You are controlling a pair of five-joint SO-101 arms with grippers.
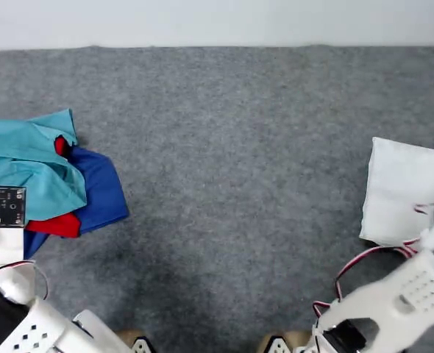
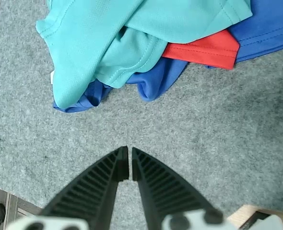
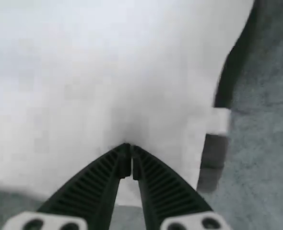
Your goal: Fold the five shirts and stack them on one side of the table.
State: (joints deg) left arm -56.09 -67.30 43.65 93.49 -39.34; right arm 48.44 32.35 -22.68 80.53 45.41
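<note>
1. The grey table carries the work at its two ends, well apart. A loose heap lies at the left arm's side and one folded shirt at the right arm's side. Judging by that, the task is early: one shirt looks done and the stack has only begun.
2. The heap is crumpled and unfolded. A teal shirt lies on top, a blue shirt is spread beneath it, and a red shirt pokes out between them. I cannot tell whether another shirt hides inside the heap.
3. The white shirt lies flat as a neat rectangle by the table's right edge, with squared sides.
4. The right arm reaches over that shirt. The right gripper has its jaws closed together, with the tip at the white cloth. I cannot tell whether any cloth is pinched between them. This looks like the end of setting the shirt down or pressing it flat.
5. The left gripper also has its jaws closed and holds nothing. It hangs over bare table just beside the heap.
6. The likely next move is to open a gripper, pinch the teal shirt at an edge or shoulder, and draw it clear of the others to the open middle. It should be lifted so the blue and red shirts are not dragged along.
</note>
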